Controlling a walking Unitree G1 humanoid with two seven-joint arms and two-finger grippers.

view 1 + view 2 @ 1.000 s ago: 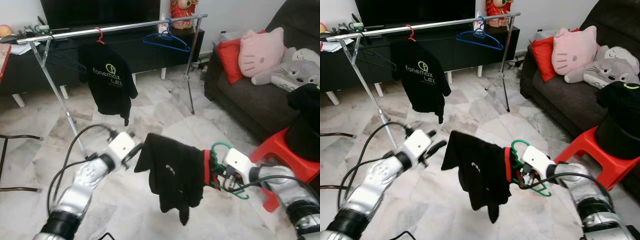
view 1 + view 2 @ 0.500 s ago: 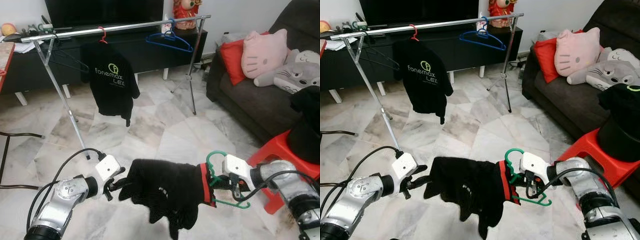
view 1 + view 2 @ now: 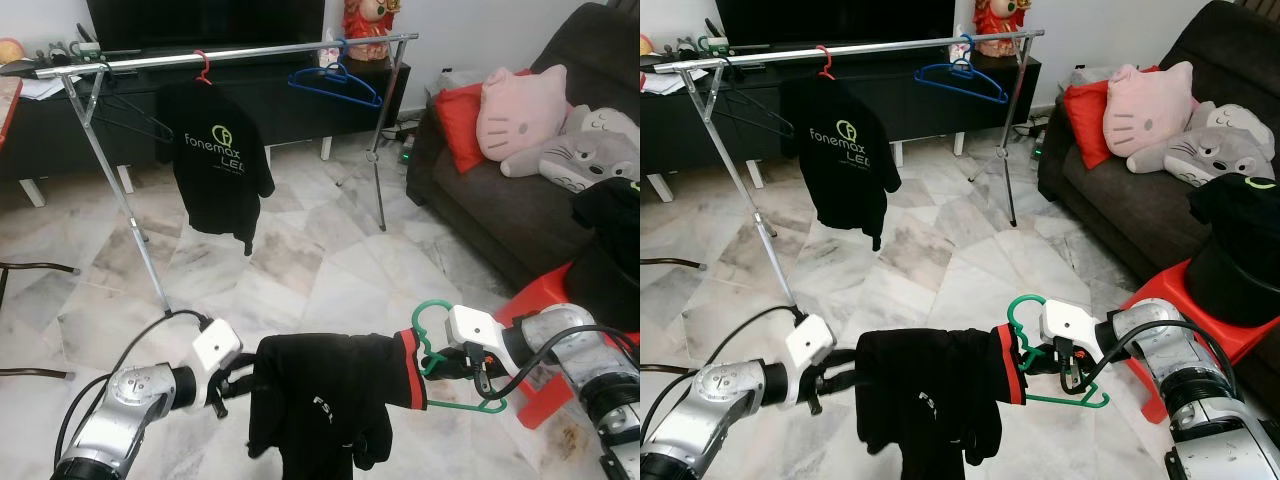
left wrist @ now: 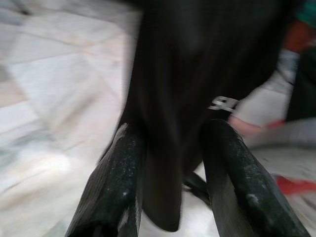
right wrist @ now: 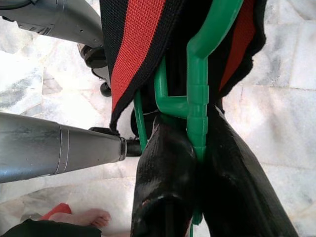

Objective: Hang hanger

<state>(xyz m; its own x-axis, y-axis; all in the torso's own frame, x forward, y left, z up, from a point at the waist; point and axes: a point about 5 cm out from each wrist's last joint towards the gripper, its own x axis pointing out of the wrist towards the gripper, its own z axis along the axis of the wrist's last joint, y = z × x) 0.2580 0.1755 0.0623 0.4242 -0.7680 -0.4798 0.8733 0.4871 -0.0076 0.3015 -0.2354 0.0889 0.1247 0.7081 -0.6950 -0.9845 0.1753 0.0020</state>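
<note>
**Green hanger and black shirt held low, well short of the rail**

The green hanger (image 3: 450, 365) sits at the lower right of the head views, a thin plastic frame with its hook curling upward. Its long axis runs roughly left to right, into the neck of a black shirt (image 3: 320, 405) with a red-lined collar, which droops limp toward the marble floor (image 3: 300, 270). The right end effector (image 5: 190, 163) is closed tight on the hanger's stem just below the hook. The left end effector (image 4: 170, 163) has a fold of the shirt's far shoulder between its open fingers, not yet pinching the soft fabric. The clothes rail (image 3: 230, 55), a shiny metal tube, crosses the upper frame, well apart and above. A second black shirt (image 3: 215, 165) and a blue hanger (image 3: 335, 80) hang there, with bare rail between them.
</note>
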